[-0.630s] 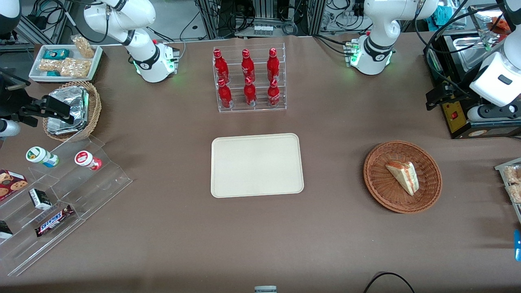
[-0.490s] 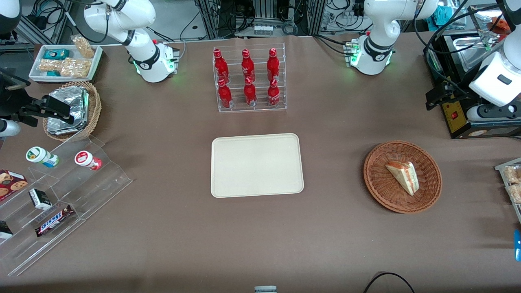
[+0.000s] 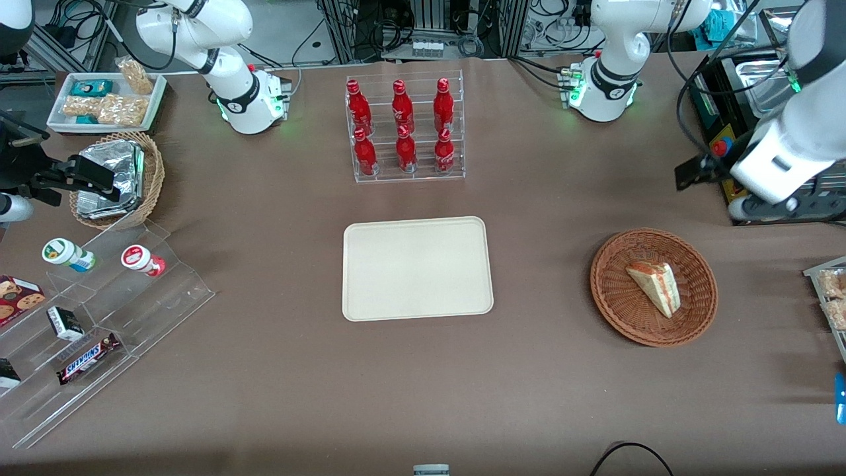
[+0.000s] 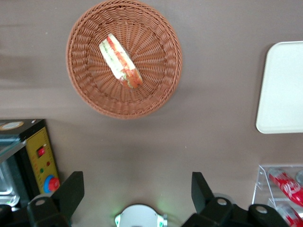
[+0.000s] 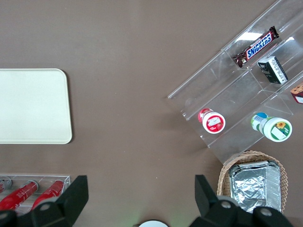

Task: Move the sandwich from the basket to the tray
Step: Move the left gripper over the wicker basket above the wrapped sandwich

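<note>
Brown-covered table (image 3: 542, 396) carries the tray (image 3: 417, 268) at its centre, flat, with bare cloth on all four rims. At three o'clock from the tray, well apart, sits the basket (image 3: 653, 287); bare cloth surrounds its rim too. Sandwich (image 3: 655, 287) lies inside the basket, tilted on the weave, its red and green cut edge showing, its tip near the rim at five o'clock. Gripper (image 4: 135, 189) hangs high above the table at about one o'clock from the basket, clear of it, touching nothing; fingers (image 4: 71, 189) are spread wide with nothing between them. Bottle rack (image 3: 404, 127) stands at twelve o'clock from the tray, apart from it.
</note>
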Controlling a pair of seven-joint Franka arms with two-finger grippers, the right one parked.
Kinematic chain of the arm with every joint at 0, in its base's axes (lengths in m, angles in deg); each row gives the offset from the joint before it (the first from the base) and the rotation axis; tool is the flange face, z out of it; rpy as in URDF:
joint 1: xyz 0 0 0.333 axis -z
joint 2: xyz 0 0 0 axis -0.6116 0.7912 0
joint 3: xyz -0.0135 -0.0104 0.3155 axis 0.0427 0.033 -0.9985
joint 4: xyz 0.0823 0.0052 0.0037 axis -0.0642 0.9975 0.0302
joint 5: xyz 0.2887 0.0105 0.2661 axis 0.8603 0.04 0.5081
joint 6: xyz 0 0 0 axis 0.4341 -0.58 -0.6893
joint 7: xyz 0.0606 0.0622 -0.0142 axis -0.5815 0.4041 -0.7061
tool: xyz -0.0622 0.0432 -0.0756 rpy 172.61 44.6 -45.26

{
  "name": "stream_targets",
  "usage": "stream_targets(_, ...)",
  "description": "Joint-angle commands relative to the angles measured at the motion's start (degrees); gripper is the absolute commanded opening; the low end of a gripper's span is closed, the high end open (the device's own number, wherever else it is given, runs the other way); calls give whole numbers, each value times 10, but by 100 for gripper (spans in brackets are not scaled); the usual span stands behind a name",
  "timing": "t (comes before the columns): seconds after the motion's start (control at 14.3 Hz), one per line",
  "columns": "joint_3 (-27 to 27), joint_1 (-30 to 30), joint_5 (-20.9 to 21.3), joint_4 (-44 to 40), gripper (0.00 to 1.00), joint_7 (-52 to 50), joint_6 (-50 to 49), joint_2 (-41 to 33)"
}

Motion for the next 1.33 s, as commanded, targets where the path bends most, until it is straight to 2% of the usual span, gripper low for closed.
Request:
stream_targets(0.0,-4,0,7,93,100,9,95,-7)
stream_targets(0.35,-4,-24,7,232,100,5,282,-3)
stream_targets(0.49,-4,-38,5,261,100,-1,337,-2)
stream_targets(0.63,-4,-39,1,264,100,-46,351,8)
stream_targets(0.98,-4,-46,1,261,100,-267,414,52)
stream_targets(1.26,-5,-47,1,260,100,-315,456,93)
